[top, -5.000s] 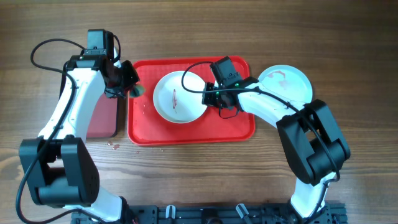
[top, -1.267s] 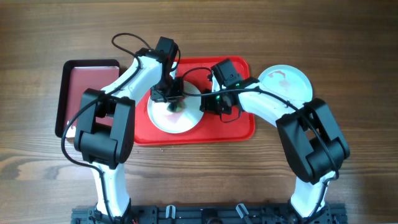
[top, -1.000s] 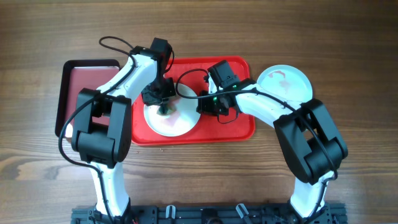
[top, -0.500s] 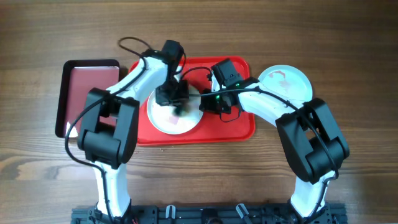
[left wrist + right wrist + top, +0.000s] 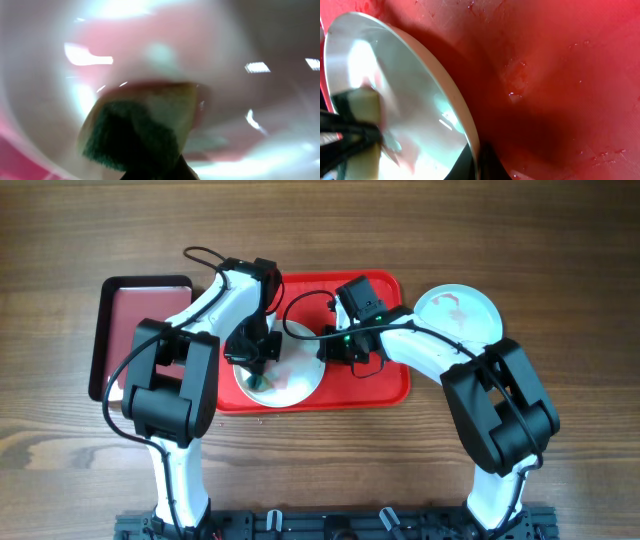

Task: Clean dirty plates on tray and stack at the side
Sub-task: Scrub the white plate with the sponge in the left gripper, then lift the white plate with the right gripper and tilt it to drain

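Your left claw (image 5: pixel 260 368) clamping a sponge (image 5: pixel 135 125), pressing it into the white plate (image 5: pixel 297 375) on the red tray (image 5: pixel 385 383), your right claw (image 5: pixel 323 352) pinching the plate's right rim.

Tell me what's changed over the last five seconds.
The left gripper carried the sponge from beside the tray onto the white plate, which slid toward the tray's near-left corner. The right gripper kept its jaws on that plate's rim; the smeared plate on the table stayed put.

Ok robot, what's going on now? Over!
Left gripper squeezing sponge on white plate. Right gripper pinching its rim, on red tray. Nothing blocking.
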